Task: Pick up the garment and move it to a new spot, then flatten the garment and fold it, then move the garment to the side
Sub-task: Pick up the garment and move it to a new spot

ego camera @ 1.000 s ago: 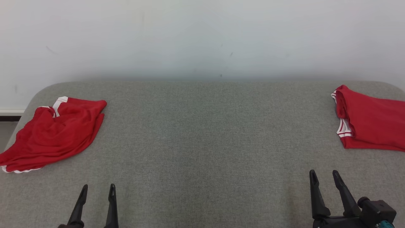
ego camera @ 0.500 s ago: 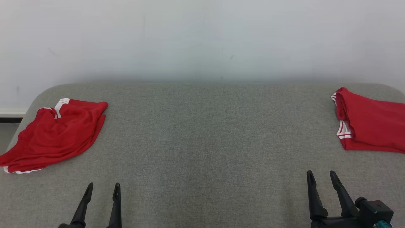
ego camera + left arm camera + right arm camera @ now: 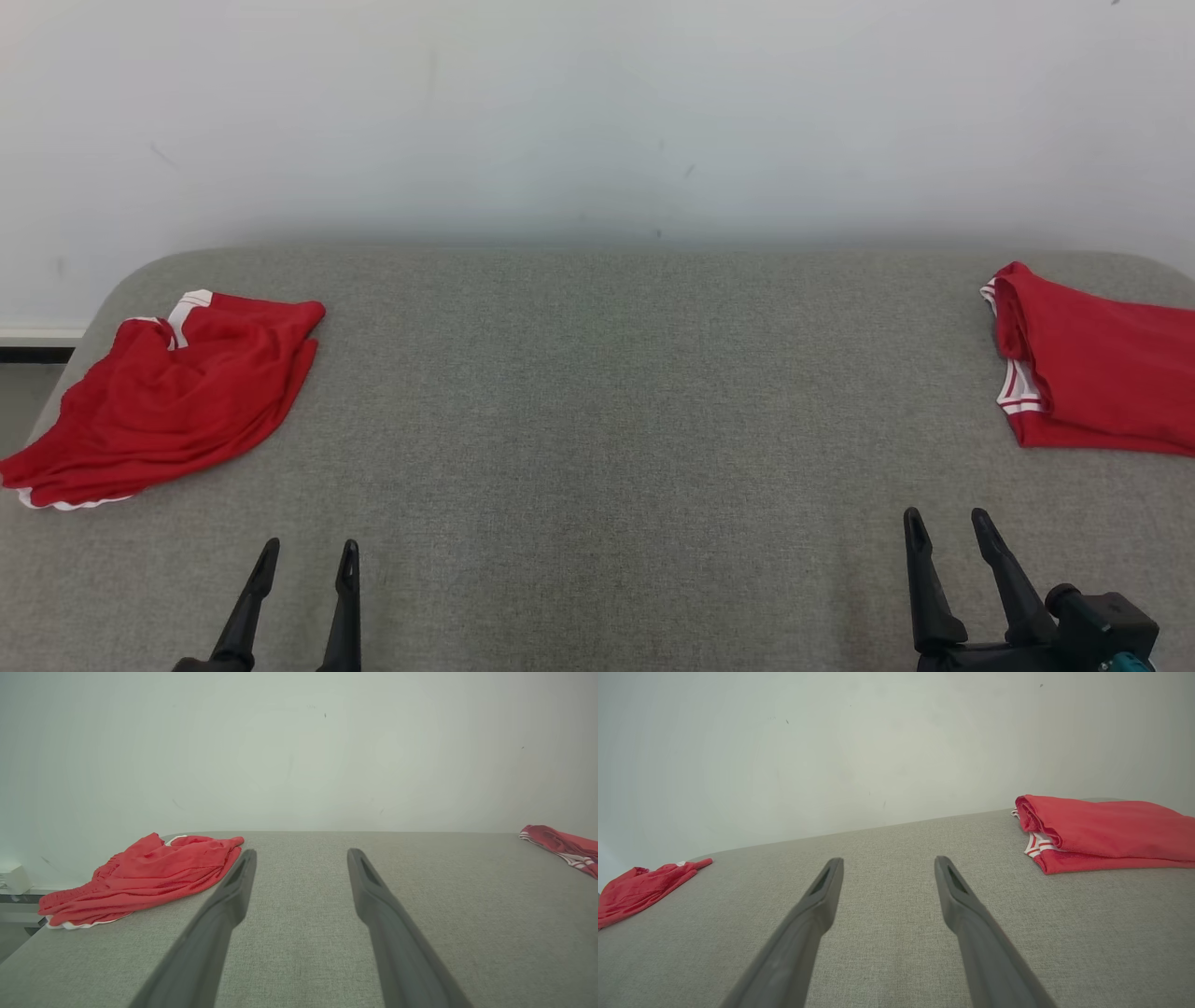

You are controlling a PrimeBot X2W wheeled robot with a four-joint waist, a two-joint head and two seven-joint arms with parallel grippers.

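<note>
A crumpled red garment with white trim lies at the left end of the grey table; the left wrist view has it to the left of my fingers. A folded red garment with white stripes rests at the right end, seen up close in the right wrist view. My left gripper hovers open near the front edge, below and right of the crumpled garment. My right gripper is open at the front right, short of the folded garment. Both hold nothing.
A plain white wall rises directly behind the table. The table's left corner is rounded, with floor and a baseboard beyond it. A wide stretch of grey cloth surface lies between the two garments.
The head camera has shifted slightly, so the whole scene sits a bit lower and to the right. Both grippers stay open near the front edge; the garments have not moved.
</note>
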